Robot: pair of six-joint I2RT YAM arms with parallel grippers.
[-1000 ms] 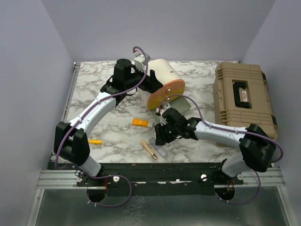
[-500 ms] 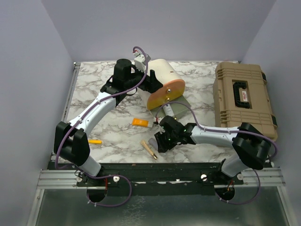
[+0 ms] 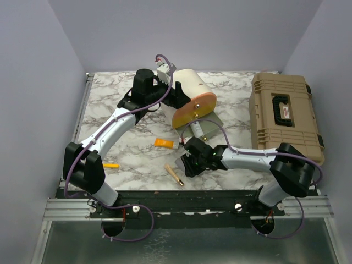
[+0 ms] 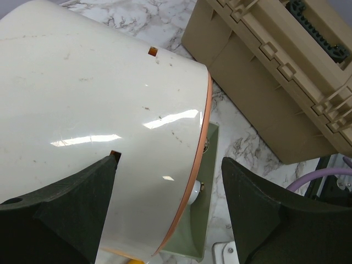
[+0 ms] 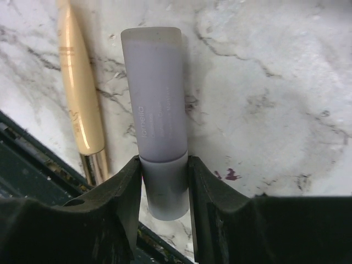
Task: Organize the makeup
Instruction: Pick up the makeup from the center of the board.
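Right wrist: right gripper [image 5: 163, 163] pinches lilac tube [image 5: 154, 82] at its cap end, beside gold tube [image 5: 80, 99], near table [image 5: 264, 82] edge.
Left gripper [image 4: 169, 159]: spread wide around case [image 4: 82, 99], not clamping.
Tube feel: probably light, soft, slick; the stiffer cap grips best.

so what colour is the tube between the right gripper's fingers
Pale lilac, with a slightly greyer cap; the tube shows best in the right wrist view.

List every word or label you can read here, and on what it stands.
"lameila": on the lilac tube, in the right claw.
Smaller print beside it: blurred.
Print on the gold tube: too small.
Red label on the toolbox: too small.
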